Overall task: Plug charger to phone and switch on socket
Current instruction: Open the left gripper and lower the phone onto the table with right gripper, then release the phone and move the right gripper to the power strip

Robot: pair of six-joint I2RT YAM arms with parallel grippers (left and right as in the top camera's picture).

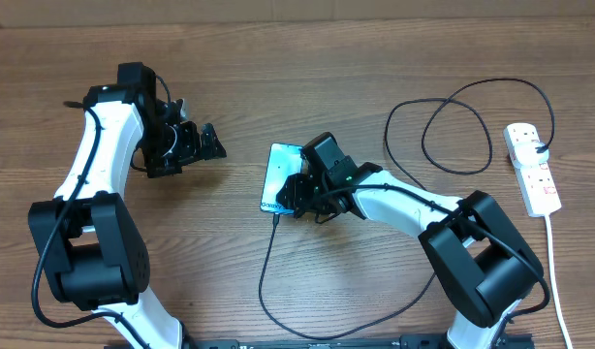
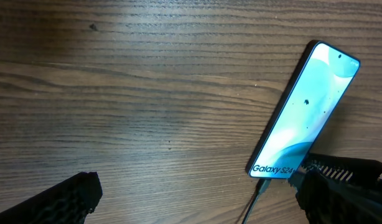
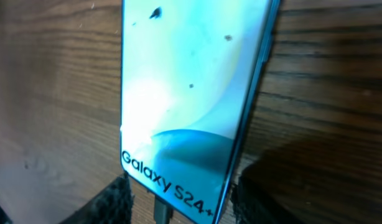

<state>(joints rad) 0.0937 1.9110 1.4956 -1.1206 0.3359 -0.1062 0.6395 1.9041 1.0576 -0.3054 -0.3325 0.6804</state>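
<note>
The right end effector (image 3: 181, 200), jaws apart astride the charger (image 3: 161, 213) apparently seated in the phone (image 3: 191, 93) just ahead, should back straight off without tugging it.

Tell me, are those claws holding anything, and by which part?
Nothing, it seems. The left gripper is open and empty; the right gripper stands open astride the charger tip at the phone, not pinching it.

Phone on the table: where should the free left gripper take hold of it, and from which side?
Probably across its two long edges near the cable-free short end, coming straight down. The phone lies flat and slim, and the right gripper and charger crowd the other end.
</note>
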